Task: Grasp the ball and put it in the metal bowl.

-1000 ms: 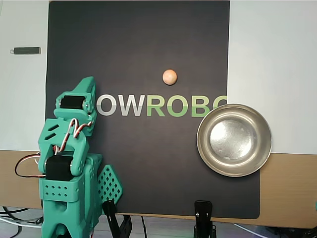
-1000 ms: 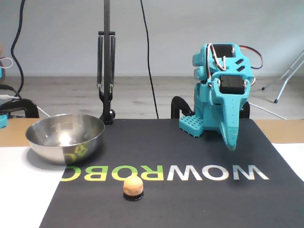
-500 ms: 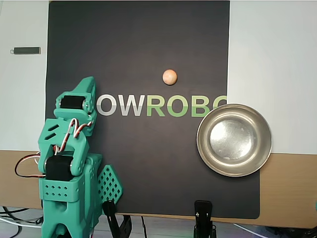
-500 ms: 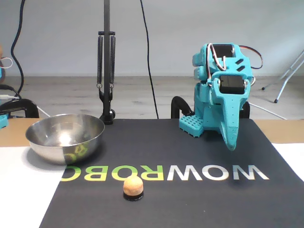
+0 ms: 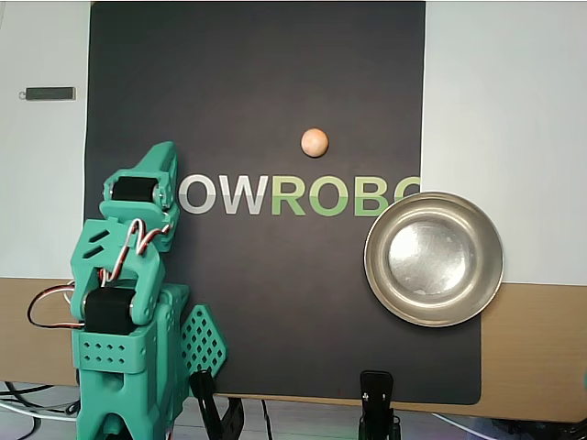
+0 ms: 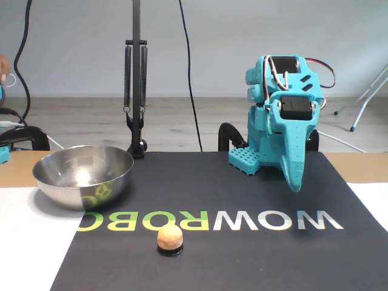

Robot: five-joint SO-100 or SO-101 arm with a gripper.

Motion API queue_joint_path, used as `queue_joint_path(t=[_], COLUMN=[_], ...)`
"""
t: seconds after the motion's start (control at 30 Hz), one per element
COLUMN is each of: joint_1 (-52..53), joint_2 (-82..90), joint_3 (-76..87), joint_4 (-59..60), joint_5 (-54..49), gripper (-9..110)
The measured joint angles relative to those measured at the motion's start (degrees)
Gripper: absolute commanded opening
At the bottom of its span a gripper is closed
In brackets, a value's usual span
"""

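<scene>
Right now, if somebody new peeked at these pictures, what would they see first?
Probably the bright teal robot arm, folded up at the back of the black mat in the fixed view, its gripper pointing down. Next comes the shiny metal bowl at the mat's left edge, empty. Last, the small tan ball sits alone at the front, just below the big letters.

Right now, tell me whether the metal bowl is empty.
Empty: the metal bowl shows only bare steel inside; the ball sits on the mat.

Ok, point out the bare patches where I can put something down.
Bare black mat beyond the ball, and between the lettering and the near clamps. White sheet beyond the metal bowl is free. Crowded around the folded arm.
</scene>
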Motion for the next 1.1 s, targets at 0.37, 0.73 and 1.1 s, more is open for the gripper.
queue_joint_path(t=[0.37, 0.73, 1.1], joint_1=[0.00, 0.88, 1.41], joint_2=[0.00, -8.35, -27.95], joint_3=[0.00, -6.59, -24.61], joint_4=[0.00, 0.18, 1.58], joint_5=[0.00, 0.00, 0.00], gripper=[0, 0, 0])
